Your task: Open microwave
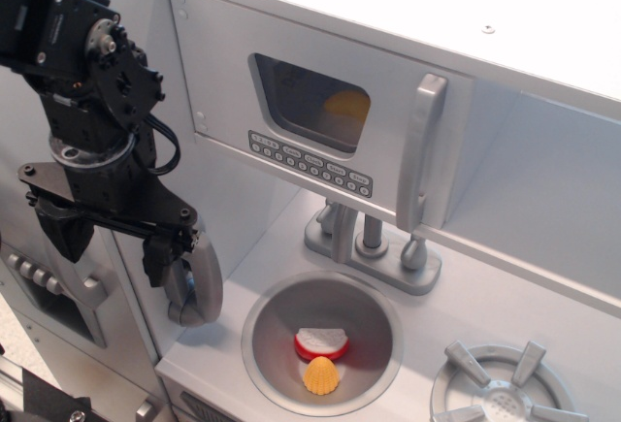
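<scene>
Microwave (320, 121) sits at the top of the toy kitchen, above the sink (323, 342) and faucet (369, 238); its wide door looks closed or barely ajar, judging by the right edge. The robot arm (92, 102) hangs well to the left, its gripper (112, 238) pointing down near the grey telephone handset (194, 286), fingers spread with nothing between them. To do this well, I would bring the gripper across to the tall silver handle (423, 146) on the door's right side, hook or pinch it near mid-height, then pull outward along an arc, since the hinge appears to be on the left. Small buttons (310, 163) below the window should be avoided.
</scene>
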Motion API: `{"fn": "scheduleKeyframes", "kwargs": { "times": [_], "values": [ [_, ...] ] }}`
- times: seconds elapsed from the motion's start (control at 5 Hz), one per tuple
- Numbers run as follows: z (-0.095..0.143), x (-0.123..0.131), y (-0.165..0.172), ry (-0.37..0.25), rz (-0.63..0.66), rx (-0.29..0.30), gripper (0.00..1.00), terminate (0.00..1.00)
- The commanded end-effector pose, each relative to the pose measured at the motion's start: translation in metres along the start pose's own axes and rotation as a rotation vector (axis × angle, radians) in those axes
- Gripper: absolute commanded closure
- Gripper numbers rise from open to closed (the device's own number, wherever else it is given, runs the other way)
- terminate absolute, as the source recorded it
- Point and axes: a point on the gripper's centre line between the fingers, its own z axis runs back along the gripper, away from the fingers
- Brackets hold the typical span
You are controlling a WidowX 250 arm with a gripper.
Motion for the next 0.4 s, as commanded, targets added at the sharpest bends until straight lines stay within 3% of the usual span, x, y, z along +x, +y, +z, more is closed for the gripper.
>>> {"fn": "scheduleKeyframes", "kwargs": {
  "times": [0.0,0.2],
  "values": [
    [0.0,0.0,0.0,0.0,0.0,0.0,0.0,0.0],
    [0.014,0.001,-0.038,-0.009,0.01,-0.046,0.0,0.0]
  ]
}}
